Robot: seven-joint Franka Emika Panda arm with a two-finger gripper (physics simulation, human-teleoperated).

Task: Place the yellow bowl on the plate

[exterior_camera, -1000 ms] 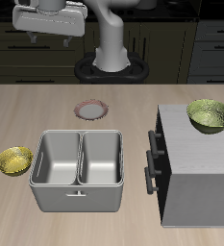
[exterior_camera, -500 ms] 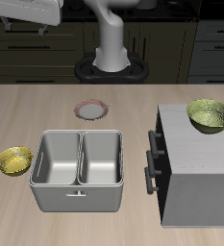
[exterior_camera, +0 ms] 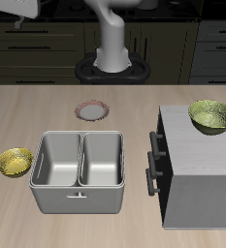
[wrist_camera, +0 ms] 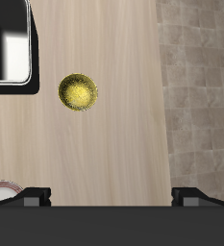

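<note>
The yellow bowl is small and shiny and stands upright on the wooden table beside the metal basin, near the table's side edge. It also shows in the wrist view, far below the gripper. The plate, with a pale centre and a reddish-pink rim, lies farther back, behind the basin; only its edge shows in the wrist view. My gripper is high above the table, with its fingers wide apart and nothing between them. In the exterior view it is almost out of frame.
A double-compartment metal basin stands mid-table, between bowl and cabinet. A grey cabinet with dark handles carries a larger yellow-green bowl. The robot's base stands at the back.
The gripper has moved sideways toward the small bowl's side of the table and has almost left the exterior view. Nothing on the table has moved.
</note>
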